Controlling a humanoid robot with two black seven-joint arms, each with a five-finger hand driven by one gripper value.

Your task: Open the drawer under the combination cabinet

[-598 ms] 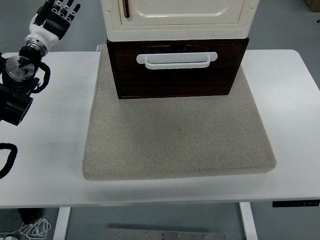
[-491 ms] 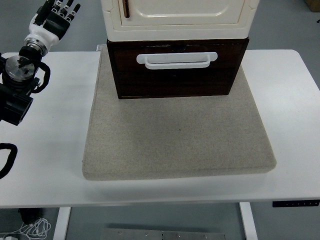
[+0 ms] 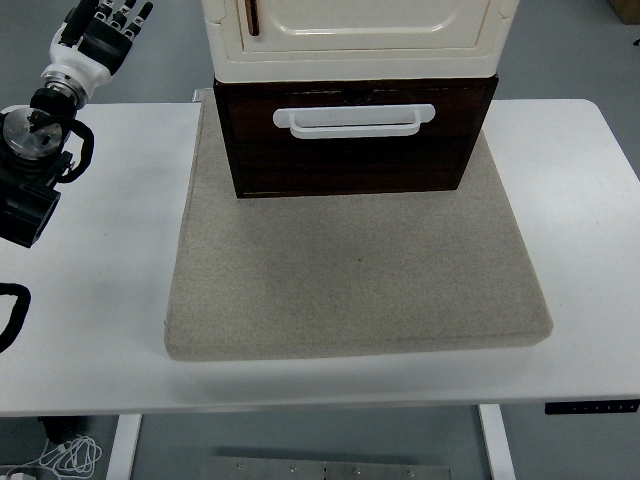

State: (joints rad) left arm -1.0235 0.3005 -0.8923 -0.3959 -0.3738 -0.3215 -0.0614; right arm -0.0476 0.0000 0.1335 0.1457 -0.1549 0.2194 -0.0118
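A cream cabinet (image 3: 360, 35) stands on a dark brown drawer (image 3: 352, 150) with a white bar handle (image 3: 353, 120). The drawer front is flush with the cabinet's front. Both rest on a beige mat (image 3: 350, 270). My left hand (image 3: 100, 25) is raised at the top left corner, well to the left of the cabinet, fingers spread and holding nothing. Its black arm (image 3: 30, 170) runs down the left edge. The right arm is out of view.
The white table (image 3: 90, 300) extends around the mat on both sides. A loop of black cable (image 3: 12, 315) hangs at the left edge. Grey floor shows beyond the table's far edge.
My left hand and forearm have drifted slightly left and up, away from the cabinet. The drawer has not moved.
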